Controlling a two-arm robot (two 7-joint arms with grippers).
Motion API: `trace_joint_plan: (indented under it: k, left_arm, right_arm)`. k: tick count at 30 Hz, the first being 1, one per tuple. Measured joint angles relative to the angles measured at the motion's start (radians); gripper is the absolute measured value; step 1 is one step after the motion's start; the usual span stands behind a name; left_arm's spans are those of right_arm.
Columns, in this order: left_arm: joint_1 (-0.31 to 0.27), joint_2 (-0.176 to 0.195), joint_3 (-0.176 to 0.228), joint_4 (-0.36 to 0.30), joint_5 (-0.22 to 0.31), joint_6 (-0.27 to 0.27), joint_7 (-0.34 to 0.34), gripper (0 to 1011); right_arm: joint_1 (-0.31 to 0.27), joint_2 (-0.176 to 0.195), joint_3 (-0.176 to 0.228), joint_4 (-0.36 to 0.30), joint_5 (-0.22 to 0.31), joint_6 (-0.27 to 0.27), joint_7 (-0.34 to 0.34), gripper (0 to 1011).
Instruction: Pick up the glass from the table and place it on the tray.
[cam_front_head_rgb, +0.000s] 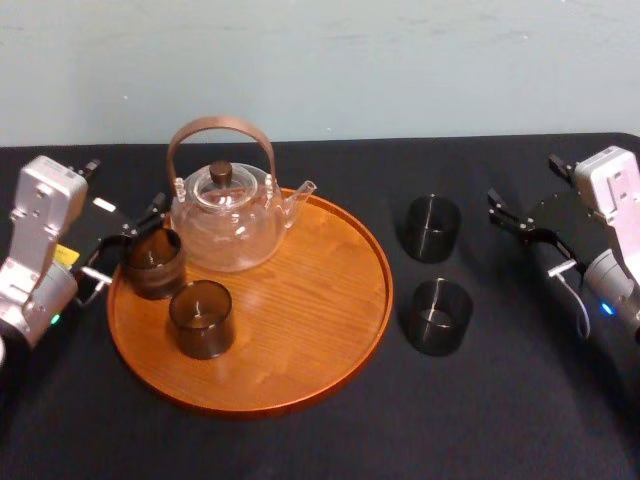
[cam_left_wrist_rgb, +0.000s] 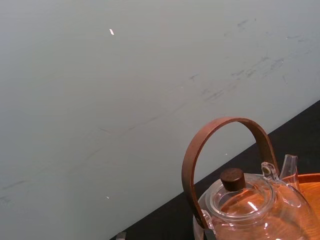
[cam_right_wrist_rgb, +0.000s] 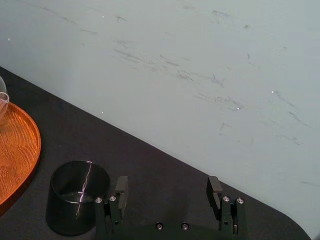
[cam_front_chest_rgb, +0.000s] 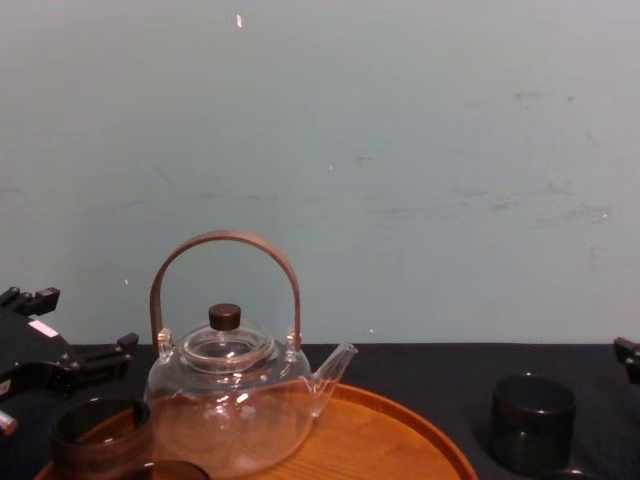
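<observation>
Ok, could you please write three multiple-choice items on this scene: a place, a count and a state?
1. The left gripper is: A at the tray's left edge; B above the tray's middle; C right of the tray.
2. Glasses on the table, off the tray: A one; B two; C four.
3. The right gripper is: A shut on a glass; B open, empty; C shut on the tray's rim.
1A, it sits by the rim. 2B, the far glass and near glass stand right of the tray. 3B, its fingers are apart, nothing between.
</observation>
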Motion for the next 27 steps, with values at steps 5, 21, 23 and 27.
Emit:
trace_joint_plan:
  k: [5,21,23,27]
  left_arm:
    - [0.0,0.0,0.0,0.0,0.0,0.0,0.0,1001]
    - [0.0,0.0,0.0,0.0,0.0,0.0,0.0,1001]
    - [0.0,0.0,0.0,0.0,0.0,0.0,0.0,1001]
    - [0.0,0.0,0.0,0.0,0.0,0.0,0.0,1001]
  right_arm:
    - [0.0,0.0,0.0,0.0,0.0,0.0,0.0,1002]
    - [0.0,0.0,0.0,0.0,0.0,0.0,0.0,1002]
    - [0.0,0.0,0.0,0.0,0.0,0.0,0.0,1002]
    - [0.0,0.0,0.0,0.0,0.0,0.0,0.0,1002]
